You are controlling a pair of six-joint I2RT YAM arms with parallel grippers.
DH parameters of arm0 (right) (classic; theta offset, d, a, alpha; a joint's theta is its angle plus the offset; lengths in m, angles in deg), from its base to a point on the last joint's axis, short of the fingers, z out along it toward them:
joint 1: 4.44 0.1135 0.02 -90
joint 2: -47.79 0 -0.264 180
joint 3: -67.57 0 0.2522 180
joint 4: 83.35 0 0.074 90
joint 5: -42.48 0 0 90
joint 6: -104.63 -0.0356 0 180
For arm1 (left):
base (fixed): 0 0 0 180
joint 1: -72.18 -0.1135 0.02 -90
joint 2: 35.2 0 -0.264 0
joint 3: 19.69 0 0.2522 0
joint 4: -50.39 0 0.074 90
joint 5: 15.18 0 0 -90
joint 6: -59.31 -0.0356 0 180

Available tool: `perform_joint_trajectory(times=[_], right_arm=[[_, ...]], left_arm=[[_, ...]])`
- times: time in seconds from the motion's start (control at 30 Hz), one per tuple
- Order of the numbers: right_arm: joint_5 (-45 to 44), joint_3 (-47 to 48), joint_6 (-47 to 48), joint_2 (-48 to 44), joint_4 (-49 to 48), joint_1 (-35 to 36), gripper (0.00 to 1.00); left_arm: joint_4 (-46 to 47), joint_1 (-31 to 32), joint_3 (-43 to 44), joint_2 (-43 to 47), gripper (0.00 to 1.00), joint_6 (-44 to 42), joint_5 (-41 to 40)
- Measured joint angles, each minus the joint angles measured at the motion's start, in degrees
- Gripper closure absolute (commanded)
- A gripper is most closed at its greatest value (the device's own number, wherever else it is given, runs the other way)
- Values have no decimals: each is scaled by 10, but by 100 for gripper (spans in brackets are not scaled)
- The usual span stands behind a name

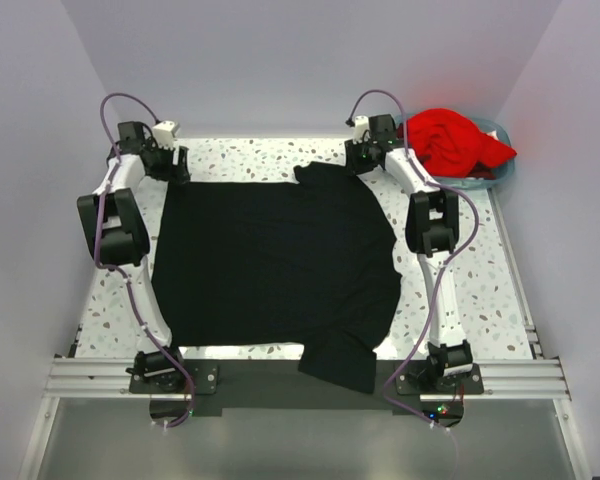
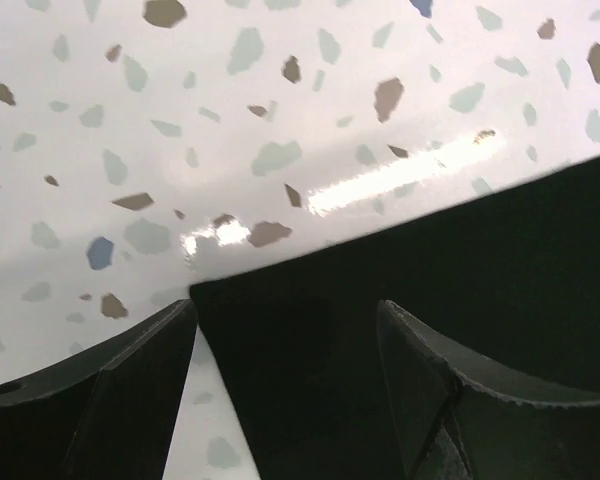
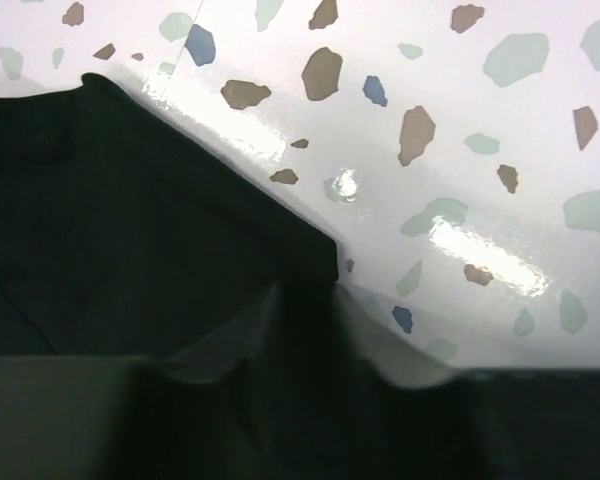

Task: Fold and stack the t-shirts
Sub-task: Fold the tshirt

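Nothing is folded yet: the black shirt [image 1: 270,265] lies flat on the table [image 1: 480,280], the red shirt [image 1: 450,140] sits in the basket [image 1: 502,172], the left gripper [image 2: 288,310] gapes over a far corner, and the right gripper [image 3: 310,330] is at the sleeve, nearly shut and still closing.

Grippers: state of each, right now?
Left gripper: open, fingers either side of a corner of the black t-shirt.
Right gripper: at the black t-shirt's edge; nearly shut and still closing.
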Motion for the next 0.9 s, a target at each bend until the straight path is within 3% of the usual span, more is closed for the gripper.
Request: perform_joint_trajectory(times=[0.1,0.33,0.7,0.9], right_arm=[[5,0,1,1,0,3,100],[13,0,3,1,0,7,100],[14,0,5,1,-1,6,100],[15,0,5,1,-2,6,100]], left_arm=[[-17,-17,55,-36,24,-4,18],[-63,-54,110,-79,32,-79,78],[-85,-53,157,-136,42,-169,167],[-95,-54,175,-155,55,-184,187]])
